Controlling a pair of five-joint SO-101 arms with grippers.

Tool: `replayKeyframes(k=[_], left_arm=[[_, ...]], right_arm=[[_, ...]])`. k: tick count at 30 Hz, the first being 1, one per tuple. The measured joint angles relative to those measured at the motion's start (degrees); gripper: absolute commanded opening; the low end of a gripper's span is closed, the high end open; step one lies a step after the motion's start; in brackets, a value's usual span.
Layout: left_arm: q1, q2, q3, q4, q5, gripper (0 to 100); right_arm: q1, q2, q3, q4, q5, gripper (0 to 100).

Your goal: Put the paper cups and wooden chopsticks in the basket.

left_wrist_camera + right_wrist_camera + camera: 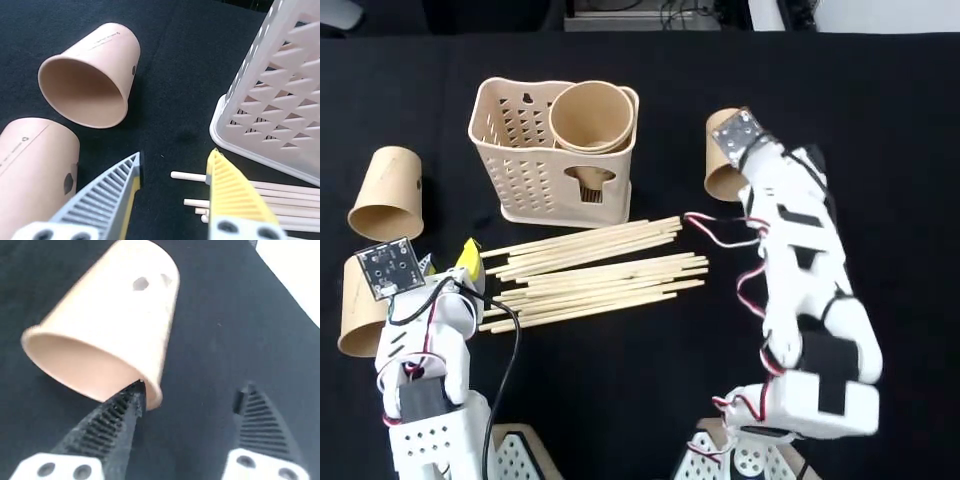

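Jaws apart on both arms: left above chopsticks, right at a tipped cup

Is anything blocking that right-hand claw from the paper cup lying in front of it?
Nothing visible does. The right gripper is open, and the paper cup lies on its side just ahead, one finger at its rim. Only bare black table separates that cup from the basket.
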Motion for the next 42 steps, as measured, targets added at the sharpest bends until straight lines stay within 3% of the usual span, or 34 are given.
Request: replayKeyframes(k=[6, 10, 18, 30, 42], left_arm=[[0.00, 0.00, 0.00, 0.00, 0.00, 22], [0.00, 0.00, 0.35, -0.62, 0.00, 22], [0.00, 0.00, 0.35, -0.70, 0.00, 22], [0.00, 0.00, 0.35, -0.70, 0.00, 22], [0.00, 0.00, 0.35, -0.70, 0.00, 22]], right_arm=[[-1.85, 8.79, -5.01, -0.44, 0.00, 16.1], [-1.85, 11.08, -6.68, -0.44, 0.00, 1.8], [-2.20, 5.71, -7.38, 7.03, -5.27, 1.2], [-2.02, -18.02, -9.85, 34.64, -11.08, 1.2], [-2.02, -21.19, -46.07, 76.75, -22.59, 1.2]])
